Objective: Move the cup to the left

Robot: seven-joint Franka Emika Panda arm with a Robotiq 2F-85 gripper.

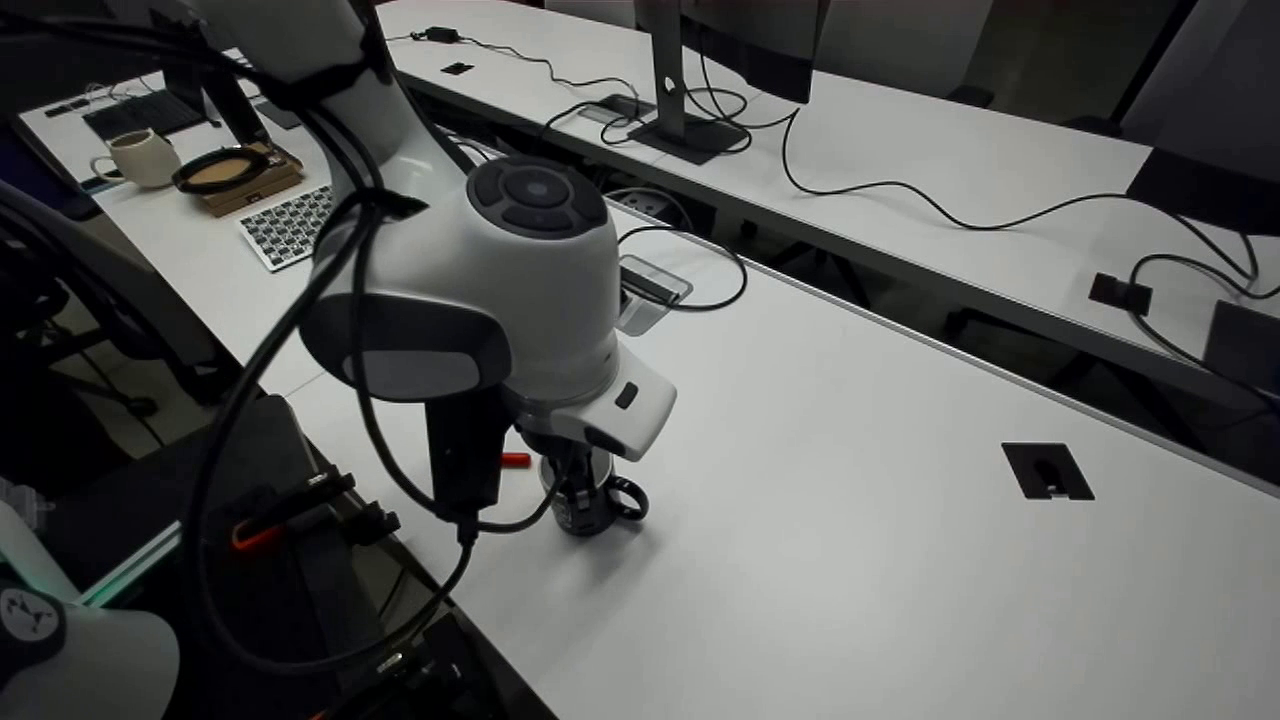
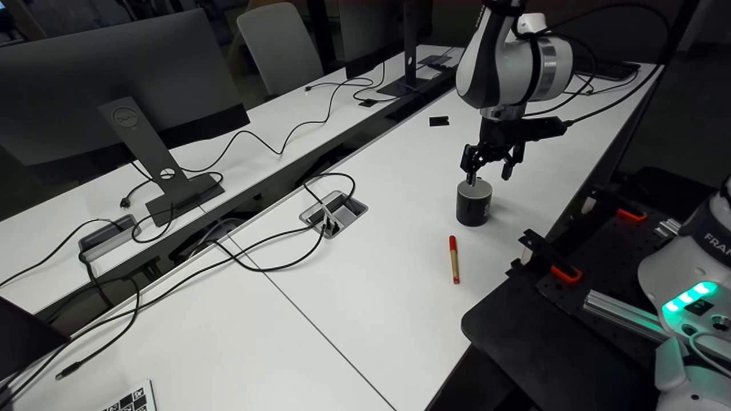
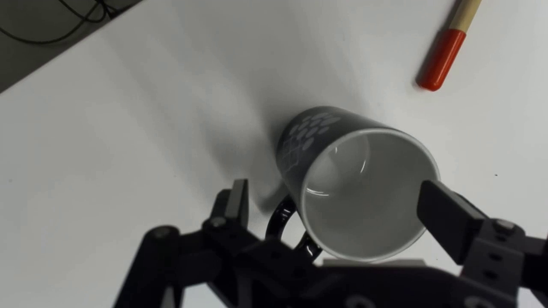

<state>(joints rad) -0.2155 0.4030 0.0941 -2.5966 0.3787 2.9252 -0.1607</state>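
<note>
In both exterior views, can see the black mug [image 2: 473, 210] standing upright on the white table [image 2: 354, 297], nearer the robot's edge than the far one. Can see the gripper [image 2: 489, 175] too, pointing down and close above the mug, with jaws spread wide. In the wrist view, can look into the pale interior — and along the dark wall (printed with pale rounded patches and lines). There, can make out one of the fingers [image 3: 445, 222] overlapping the rim, and its twin outside the mug, near the loop handle [image 3: 280, 216]. Cannot tell about contact.

On the same tabletop, must note a pen-like stick [image 2: 454, 261] lying flat near the mug — red at both ends, tan between. In an exterior view, can catch only its red end [image 1: 516, 460], with the rest hidden behind the dark wrist housing [image 1: 465, 440].

Farther back, behind the arm [image 1: 540, 310], can spot a checkered board [image 1: 285, 228] and a cream mug [image 1: 145, 160]. Can find a metal cable port [image 2: 346, 214] set into the tabletop. Beyond a gap, on a second table [image 1: 900, 135], can pick out a monitor [image 2: 114, 85], seen from behind.
</note>
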